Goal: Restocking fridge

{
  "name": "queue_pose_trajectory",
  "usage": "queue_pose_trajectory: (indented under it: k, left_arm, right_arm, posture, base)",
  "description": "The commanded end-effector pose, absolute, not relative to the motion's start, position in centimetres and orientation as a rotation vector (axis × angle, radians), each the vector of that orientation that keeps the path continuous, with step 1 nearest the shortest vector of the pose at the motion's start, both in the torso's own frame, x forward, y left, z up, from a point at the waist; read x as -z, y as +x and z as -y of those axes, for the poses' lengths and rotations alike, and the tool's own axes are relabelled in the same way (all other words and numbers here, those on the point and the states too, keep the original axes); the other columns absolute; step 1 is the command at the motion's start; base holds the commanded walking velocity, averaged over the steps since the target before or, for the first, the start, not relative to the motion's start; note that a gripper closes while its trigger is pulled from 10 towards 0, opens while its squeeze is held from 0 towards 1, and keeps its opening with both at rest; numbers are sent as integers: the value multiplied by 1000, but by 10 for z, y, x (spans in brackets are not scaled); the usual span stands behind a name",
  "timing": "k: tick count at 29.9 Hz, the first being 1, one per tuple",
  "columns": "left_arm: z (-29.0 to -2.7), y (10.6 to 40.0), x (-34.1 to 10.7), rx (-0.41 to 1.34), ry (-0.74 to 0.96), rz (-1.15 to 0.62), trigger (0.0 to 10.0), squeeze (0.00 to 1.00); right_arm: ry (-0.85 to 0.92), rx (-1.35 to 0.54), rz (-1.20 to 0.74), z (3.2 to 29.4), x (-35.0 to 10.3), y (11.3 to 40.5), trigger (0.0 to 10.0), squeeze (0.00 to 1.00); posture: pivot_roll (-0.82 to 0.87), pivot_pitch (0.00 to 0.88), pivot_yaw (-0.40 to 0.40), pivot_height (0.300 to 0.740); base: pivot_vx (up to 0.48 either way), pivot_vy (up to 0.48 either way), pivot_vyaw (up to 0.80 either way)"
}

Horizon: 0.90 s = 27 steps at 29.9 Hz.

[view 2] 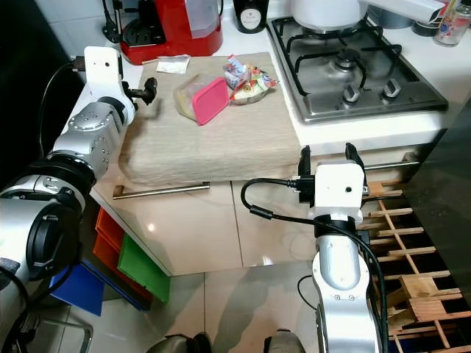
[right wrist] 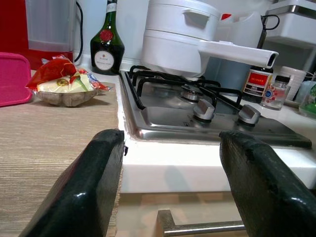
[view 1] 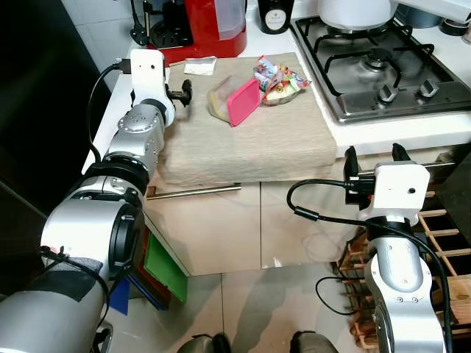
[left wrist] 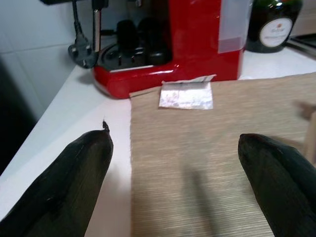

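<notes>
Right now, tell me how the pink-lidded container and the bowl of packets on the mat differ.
The pink-lidded container is a translucent box, tipped so its lid faces outward; the bowl of packets sits upright and open-topped. The container shows one solid pink face; the bowl holds colourful wrapped packets heaped above its rim. The container lies nearer the left gripper; the bowl lies nearer the stove. Both rest on the beige mat.

Pink-lidded containers: one (view 1: 237, 101), on the beige mat.
Beige mats: one (view 1: 250, 140), on the counter.
Snack bowls with wrapped packets: one (view 1: 280, 79).
Red coffee machines: one (view 1: 197, 28).
Dark bottles: one (right wrist: 107, 47), behind the mat.
White pots: one (right wrist: 190, 37), on the hob.
Hob knobs: two (view 1: 385, 93) (view 1: 427, 89).
Small paper sachets: one (left wrist: 186, 95).
Small jars beside the hob: two (right wrist: 256, 81) (right wrist: 276, 92).
Drawer handles: two (view 1: 195, 192).
</notes>
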<state>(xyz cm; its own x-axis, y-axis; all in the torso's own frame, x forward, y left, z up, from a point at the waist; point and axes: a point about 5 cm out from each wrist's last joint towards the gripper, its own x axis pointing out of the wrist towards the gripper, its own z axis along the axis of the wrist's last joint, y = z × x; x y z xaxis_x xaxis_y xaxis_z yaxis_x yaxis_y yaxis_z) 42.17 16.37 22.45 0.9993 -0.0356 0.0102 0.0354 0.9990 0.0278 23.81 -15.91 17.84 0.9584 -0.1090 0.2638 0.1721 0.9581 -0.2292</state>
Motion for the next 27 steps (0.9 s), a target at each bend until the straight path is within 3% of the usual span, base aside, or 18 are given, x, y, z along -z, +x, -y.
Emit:
queue_pose_trajectory:
  k: [1, 9, 27]
  left_arm:
    - [-161, 424, -239, 51, 32, 58, 10000, 0]
    - [-149, 425, -257, 137, 32, 148, 10000, 0]
    - [-142, 423, -233, 154, 113, 50, 10000, 0]
  right_arm:
    - [-247, 134, 268, 155, -183, 237, 10000, 0]
    - [-243, 142, 267, 155, -182, 237, 10000, 0]
    - [-244, 142, 256, 156, -181, 233, 10000, 0]
  posture:
    - [-217, 91, 142, 740]
    - [-209, 93, 148, 740]
    - [-224, 112, 148, 740]
  base:
    - [0, 0, 0]
    - [0, 0, 0]
    - [0, 0, 0]
